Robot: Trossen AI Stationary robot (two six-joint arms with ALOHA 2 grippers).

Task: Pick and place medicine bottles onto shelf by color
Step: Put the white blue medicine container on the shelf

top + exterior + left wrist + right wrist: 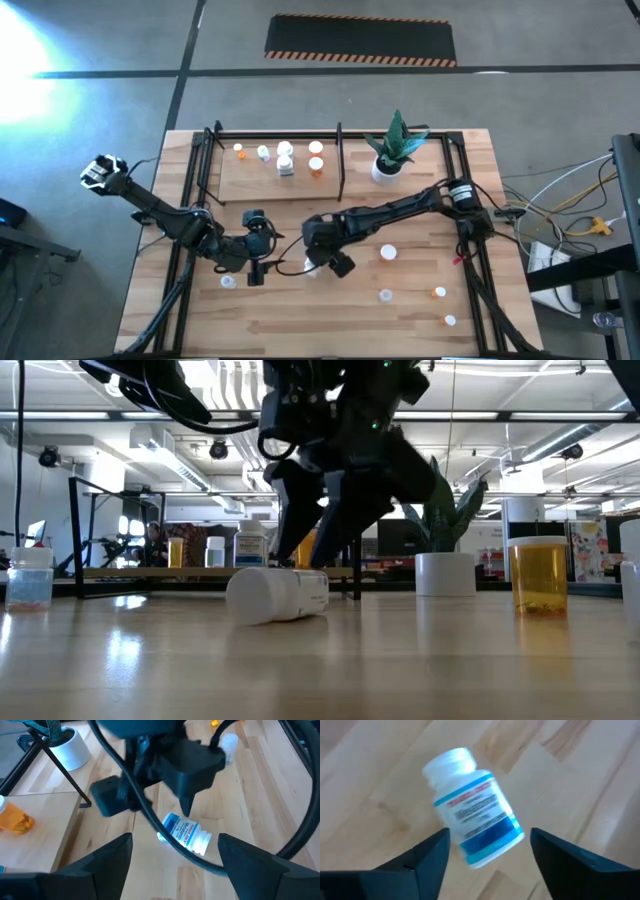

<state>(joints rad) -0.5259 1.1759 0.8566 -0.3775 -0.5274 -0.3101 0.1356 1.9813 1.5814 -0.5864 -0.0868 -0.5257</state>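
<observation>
Right arm lining up on a tipped-over white bottle

The small white plastic medicine bottle with a blue-striped label (472, 817) is lying on its side on the light wooden counter (300, 310), sitting just below and ahead of the right gripper (487, 852)'s spread, empty fingers (427, 860), not touched yet. Looks like the reach-and-grab step: I'd guess it needs to drop a bit lower and close across the bottle body before lifting. The left gripper (172, 857) hovers well above it and off to the side, fingers also apart and empty. The light-wood shelf with thin black tube frame (255, 180) is well beyond the fingers and already holds a few bottles.
</observation>
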